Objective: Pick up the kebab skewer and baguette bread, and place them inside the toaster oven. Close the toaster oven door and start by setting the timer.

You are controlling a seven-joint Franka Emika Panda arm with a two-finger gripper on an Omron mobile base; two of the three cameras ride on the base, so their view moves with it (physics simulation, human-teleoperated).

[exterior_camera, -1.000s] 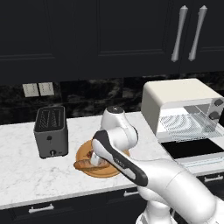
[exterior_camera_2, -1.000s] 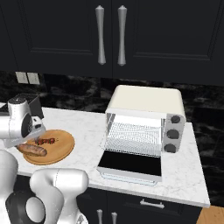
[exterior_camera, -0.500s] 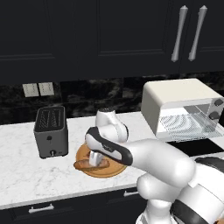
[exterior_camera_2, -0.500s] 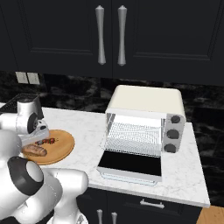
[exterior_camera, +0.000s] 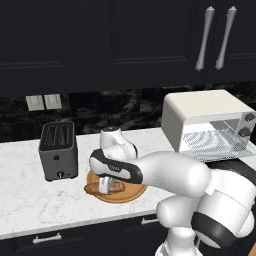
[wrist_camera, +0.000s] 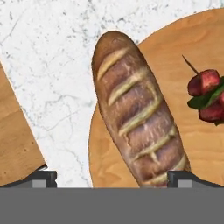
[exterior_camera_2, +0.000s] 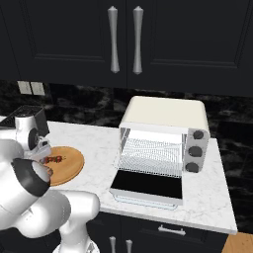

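Now the gripper (wrist_camera: pixel 111 177) hangs spread wide over the baguette (wrist_camera: pixel 135 111), whose long axis runs upper left to lower right on the wooden board (wrist_camera: pixel 183 57), lower end between the fingertips.

A dark grey slot toaster (exterior_camera: pixel 58 157) is standing on the white marble counter (exterior_camera: pixel 30 200) near its back edge, toward the left end. A round wooden board (exterior_camera_2: pixel 67 165) is lying just beside it, close to the counter's front edge. Two pale wall outlets (exterior_camera: pixel 43 102) are sitting on the black marble backsplash above the toaster. Dark upper cabinets are hanging overhead, with two long silver handles (exterior_camera_2: pixel 125 39) showing.
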